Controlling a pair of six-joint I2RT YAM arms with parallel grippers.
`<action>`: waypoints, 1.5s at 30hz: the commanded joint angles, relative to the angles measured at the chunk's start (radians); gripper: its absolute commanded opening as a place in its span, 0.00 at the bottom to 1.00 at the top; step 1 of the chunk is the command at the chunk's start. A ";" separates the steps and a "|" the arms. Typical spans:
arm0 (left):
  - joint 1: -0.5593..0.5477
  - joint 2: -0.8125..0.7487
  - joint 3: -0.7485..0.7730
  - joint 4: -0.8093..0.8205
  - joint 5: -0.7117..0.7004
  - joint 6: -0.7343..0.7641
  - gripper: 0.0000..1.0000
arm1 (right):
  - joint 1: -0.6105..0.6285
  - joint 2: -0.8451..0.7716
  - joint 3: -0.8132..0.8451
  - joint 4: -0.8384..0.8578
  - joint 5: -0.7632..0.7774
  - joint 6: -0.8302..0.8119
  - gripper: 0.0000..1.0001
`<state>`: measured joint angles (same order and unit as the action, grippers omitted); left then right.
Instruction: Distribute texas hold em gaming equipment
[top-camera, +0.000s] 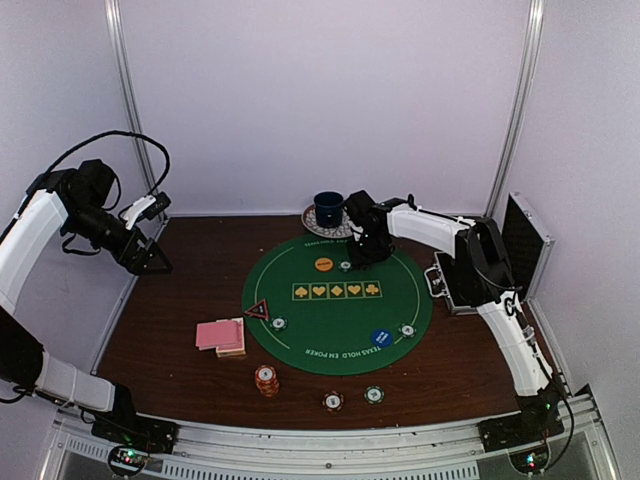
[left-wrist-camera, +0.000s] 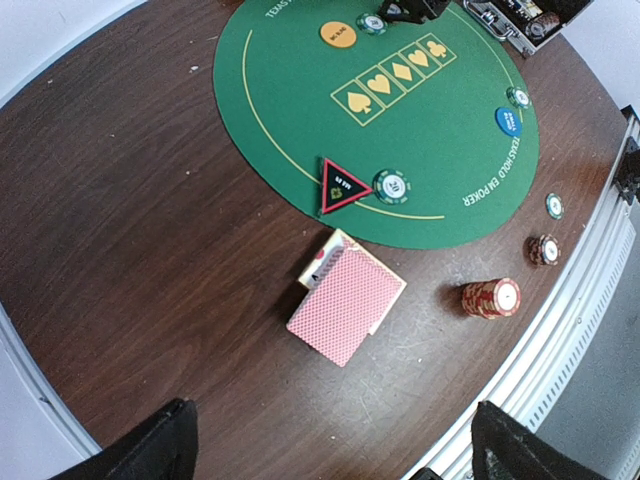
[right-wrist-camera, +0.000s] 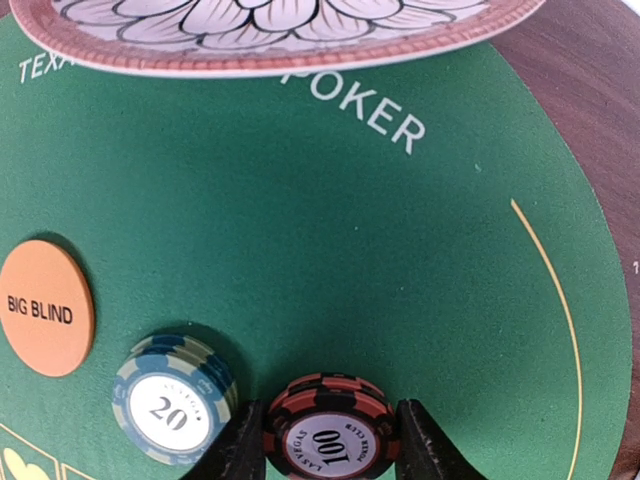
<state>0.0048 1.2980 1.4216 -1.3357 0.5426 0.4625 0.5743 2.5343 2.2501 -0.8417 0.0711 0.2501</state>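
Note:
My right gripper (top-camera: 362, 254) is low over the far edge of the green mat and partly open around a red-black "100" poker chip stack (right-wrist-camera: 330, 436), one finger on each side. A green "20" chip stack (right-wrist-camera: 172, 400) and the orange "BIG BLIND" disc (right-wrist-camera: 45, 307) lie just left of it. My left gripper (left-wrist-camera: 335, 445) is open and empty, held high over the table's left side (top-camera: 150, 262). Below it lie the pink-backed cards (left-wrist-camera: 345, 300), the black-red triangle marker (left-wrist-camera: 343, 183) and another green chip (left-wrist-camera: 391, 185). The blue disc (top-camera: 381, 338) lies on the mat's near right.
The dark blue cup (top-camera: 328, 208) on its patterned saucer (right-wrist-camera: 280, 40) stands just beyond my right gripper. An open case (top-camera: 500, 260) stands at the right. An orange chip stack (top-camera: 266, 380), a red chip (top-camera: 332, 401) and a green chip (top-camera: 373, 394) sit by the near edge.

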 joint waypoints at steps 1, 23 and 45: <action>0.000 -0.006 0.017 0.010 0.012 0.011 0.98 | -0.008 0.021 0.020 -0.014 -0.006 0.018 0.56; -0.001 -0.007 0.029 0.010 0.007 0.002 0.98 | 0.114 -0.462 -0.378 0.102 -0.002 -0.022 0.58; -0.001 -0.032 0.024 0.001 0.007 0.005 0.98 | 0.700 -0.709 -0.935 0.108 -0.143 -0.015 0.88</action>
<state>0.0048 1.2854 1.4227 -1.3361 0.5392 0.4622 1.2617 1.8496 1.3411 -0.7307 -0.0280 0.2546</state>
